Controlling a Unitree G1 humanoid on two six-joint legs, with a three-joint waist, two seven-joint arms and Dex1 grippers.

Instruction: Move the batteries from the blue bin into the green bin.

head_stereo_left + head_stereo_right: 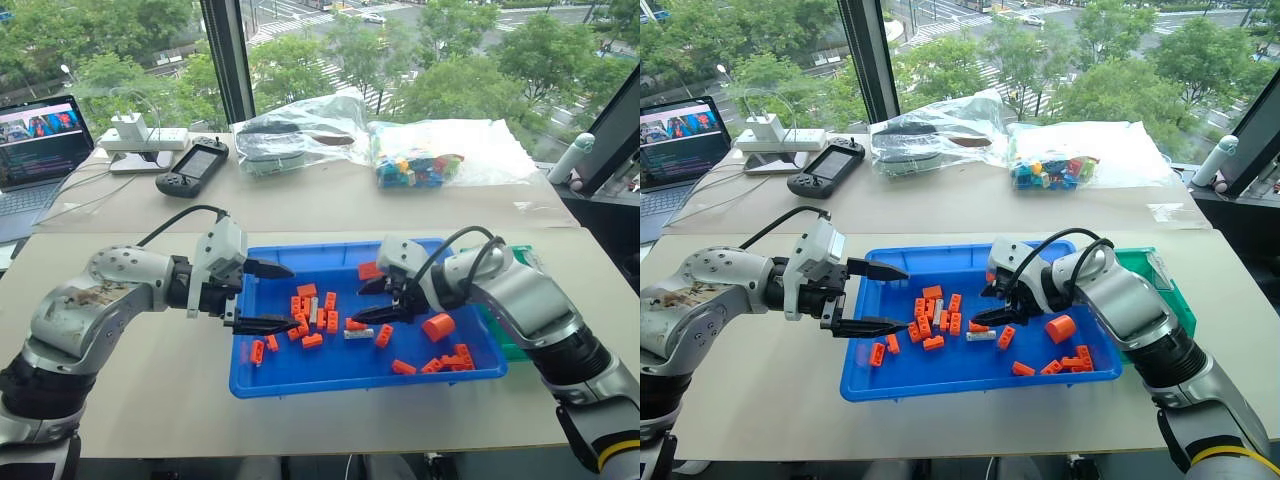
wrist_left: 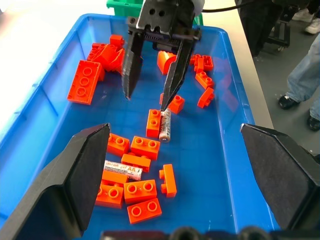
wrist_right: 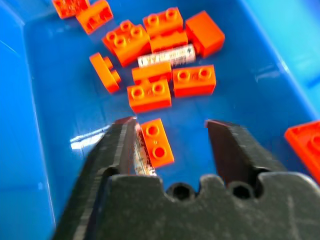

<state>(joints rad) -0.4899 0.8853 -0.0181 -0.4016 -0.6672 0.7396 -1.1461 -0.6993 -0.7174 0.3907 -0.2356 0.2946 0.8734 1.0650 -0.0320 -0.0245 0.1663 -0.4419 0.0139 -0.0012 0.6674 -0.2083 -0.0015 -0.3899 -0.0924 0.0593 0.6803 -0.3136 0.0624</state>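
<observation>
Two end effectors over the blue bin, fingers facing each other across it. Left end effector spread wide, gripping nothing, hung just inside the bin's left end above scattered orange bricks. Right end effector partly spread, tips lowered toward the bin floor near the middle, holding nothing. In the right wrist view, one finger right alongside a battery, an orange brick lying between the two fingers just beside that battery; whether the finger actually touched the battery, impossible to tell. In the left wrist view, the same battery flat on the bin floor directly below the right end effector's nearer fingertip, pressed against an orange brick. Second battery lying flat among a cluster of bricks nearer the left end effector, well apart from the right one. Both batteries slim, silvery-grey, printed labels, roughly a small brick in length. Green bin beside the blue bin's right end, behind the right arm, on the pale surface.
</observation>
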